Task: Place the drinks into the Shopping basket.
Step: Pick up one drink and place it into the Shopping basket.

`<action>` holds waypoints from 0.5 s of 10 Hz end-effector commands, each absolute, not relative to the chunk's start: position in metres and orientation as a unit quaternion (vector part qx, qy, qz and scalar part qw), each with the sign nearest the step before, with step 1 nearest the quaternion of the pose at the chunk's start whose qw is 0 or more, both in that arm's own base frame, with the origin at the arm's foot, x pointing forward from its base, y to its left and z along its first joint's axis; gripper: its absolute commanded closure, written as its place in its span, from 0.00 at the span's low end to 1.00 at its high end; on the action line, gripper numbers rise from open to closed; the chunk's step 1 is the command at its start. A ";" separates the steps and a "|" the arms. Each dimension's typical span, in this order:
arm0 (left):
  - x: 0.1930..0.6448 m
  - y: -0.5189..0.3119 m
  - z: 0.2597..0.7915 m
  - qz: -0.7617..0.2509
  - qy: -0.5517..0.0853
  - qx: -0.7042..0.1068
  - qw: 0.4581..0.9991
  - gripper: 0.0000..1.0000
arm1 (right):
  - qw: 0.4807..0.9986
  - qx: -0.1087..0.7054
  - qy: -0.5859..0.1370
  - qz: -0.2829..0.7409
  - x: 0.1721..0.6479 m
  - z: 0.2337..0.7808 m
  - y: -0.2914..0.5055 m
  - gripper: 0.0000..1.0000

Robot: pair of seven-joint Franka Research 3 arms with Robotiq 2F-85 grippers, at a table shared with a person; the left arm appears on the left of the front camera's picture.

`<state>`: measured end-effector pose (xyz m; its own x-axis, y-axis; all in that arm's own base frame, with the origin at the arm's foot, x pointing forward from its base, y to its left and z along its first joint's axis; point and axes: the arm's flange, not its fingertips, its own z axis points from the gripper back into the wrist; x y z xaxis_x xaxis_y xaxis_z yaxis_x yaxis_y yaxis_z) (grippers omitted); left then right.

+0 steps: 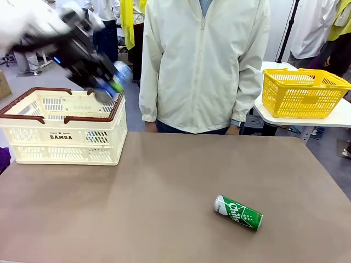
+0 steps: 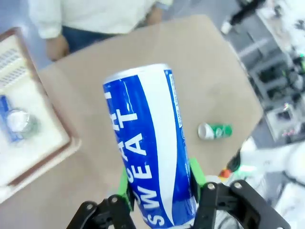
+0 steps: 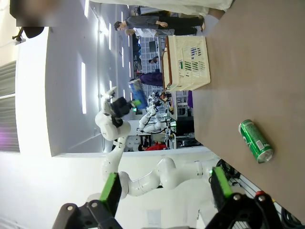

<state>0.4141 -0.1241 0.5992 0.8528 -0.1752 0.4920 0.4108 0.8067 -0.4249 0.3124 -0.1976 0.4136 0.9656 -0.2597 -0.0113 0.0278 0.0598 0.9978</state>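
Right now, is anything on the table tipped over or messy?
Yes: the green can lies on its side on the table, away from the Shopping basket. No spill or dent shows.

Front: fixed, faces person (image 1: pixel 203 66) across table (image 1: pixel 137 192). Left wrist: looks down, close on blue can (image 2: pixel 147 148). Right wrist: rolled sideways, distant. All share green can (image 1: pixel 238 212), probably basket (image 1: pixel 63 129).

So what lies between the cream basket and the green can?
Only bare table, in the front view, from the Shopping basket to the green can.
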 end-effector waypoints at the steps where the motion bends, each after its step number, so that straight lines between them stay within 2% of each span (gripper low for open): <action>1: 0.485 -0.074 0.623 -0.070 -0.268 -0.254 0.927 1.00 | 0.723 0.679 -0.081 -0.098 0.311 0.417 -0.198 0.00; 2: 0.507 -0.046 0.622 -0.032 -0.289 -0.243 0.925 1.00 | 0.723 0.679 -0.081 -0.098 0.311 0.417 -0.198 0.00; 5: 0.547 0.003 0.567 0.008 -0.260 -0.164 0.952 1.00 | 0.723 0.679 -0.081 -0.098 0.311 0.417 -0.198 0.00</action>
